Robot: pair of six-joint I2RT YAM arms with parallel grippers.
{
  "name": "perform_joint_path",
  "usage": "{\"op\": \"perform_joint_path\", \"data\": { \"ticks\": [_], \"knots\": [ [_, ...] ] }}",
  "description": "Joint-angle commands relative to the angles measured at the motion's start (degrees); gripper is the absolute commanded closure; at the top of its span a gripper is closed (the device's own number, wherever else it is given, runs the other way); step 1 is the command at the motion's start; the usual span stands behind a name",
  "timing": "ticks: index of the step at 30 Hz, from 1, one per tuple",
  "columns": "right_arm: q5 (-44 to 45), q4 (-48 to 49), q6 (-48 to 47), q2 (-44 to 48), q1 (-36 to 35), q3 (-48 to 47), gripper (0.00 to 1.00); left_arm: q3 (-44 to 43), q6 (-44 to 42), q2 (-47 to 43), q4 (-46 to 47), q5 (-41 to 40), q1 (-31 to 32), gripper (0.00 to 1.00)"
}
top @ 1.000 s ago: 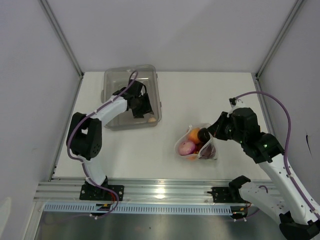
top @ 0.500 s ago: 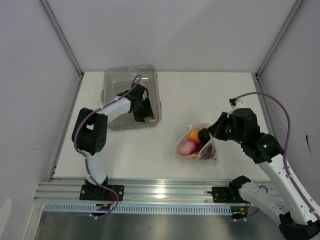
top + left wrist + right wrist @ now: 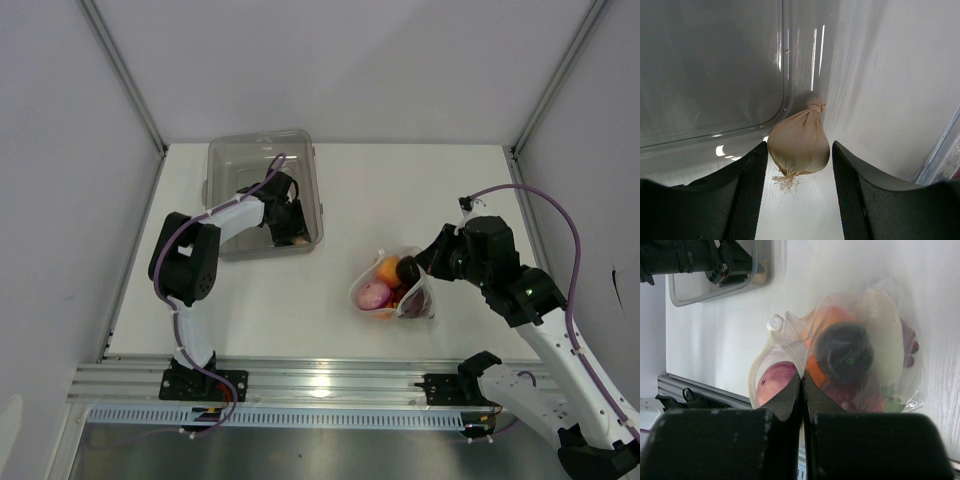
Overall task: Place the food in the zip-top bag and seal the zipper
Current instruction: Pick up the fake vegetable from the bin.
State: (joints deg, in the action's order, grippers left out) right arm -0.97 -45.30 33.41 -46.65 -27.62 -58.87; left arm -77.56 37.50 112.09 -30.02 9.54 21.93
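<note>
A beige garlic-like bulb [image 3: 799, 142] of toy food lies in the near right corner of the clear bin [image 3: 222, 152]. My left gripper [image 3: 799, 148] is open and straddles the bulb's root end, with a gap on the right side. In the top view the left gripper [image 3: 289, 226] sits low inside the bin. The zip-top bag [image 3: 420, 303] lies on the table with its mouth open towards the left. It holds a pink bulb [image 3: 776, 382], an orange [image 3: 826, 320], a dark round piece [image 3: 845, 352] and a white oblong piece [image 3: 886, 335]. My right gripper [image 3: 802, 376] is shut on the bag's mouth edge.
The bin's clear walls [image 3: 715, 75] curve closely around the bulb on its near and right sides. White table [image 3: 400, 190] lies between the bin and the bag. An aluminium rail [image 3: 320, 380] runs along the near edge.
My left arm has folded its elbow inward and the gripper has lowered toward the bin's near right corner, jaws narrowing slightly. The right arm and bag have not moved.
</note>
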Motion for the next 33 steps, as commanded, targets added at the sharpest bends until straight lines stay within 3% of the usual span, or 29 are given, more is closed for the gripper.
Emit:
{"op": "perform_joint_path", "data": {
  "ticks": [1, 5, 8, 11, 25, 33],
  "knots": [
    [-0.4, 2.0, -0.5, 0.1, 0.3, 0.1, 1.0, 0.4, -0.8, -0.7, 1.5, 0.9, 0.1, 0.43],
    [-0.6, 2.0, -0.5, 0.1, 0.3, 0.1, 1.0, 0.1, -0.8, -0.6, 1.5, 0.7, 0.1, 0.45],
    [-0.4, 1.8, -0.5, 0.3, 0.3, 0.1, 1.0, -0.3, -1.2, -0.4, 1.5, 0.7, 0.1, 0.53],
    [-0.3, 1.8, -0.6, 0.3, 0.4, 0.1, 1.0, -0.8, -1.7, -0.6, 0.8, 0.2, 0.0, 0.78],
    [-0.9, 2.2, -0.6, -0.4, 0.5, 0.0, 1.0, -2.1, -4.0, -13.2, -3.9, -7.0, -0.3, 0.76],
    [-1.1, 2.8, -0.4, -0.5, 0.5, 0.2, 1.0, -2.7, -4.0, -23.8, -4.3, 0.7, 1.4, 0.75]
  ]
}}
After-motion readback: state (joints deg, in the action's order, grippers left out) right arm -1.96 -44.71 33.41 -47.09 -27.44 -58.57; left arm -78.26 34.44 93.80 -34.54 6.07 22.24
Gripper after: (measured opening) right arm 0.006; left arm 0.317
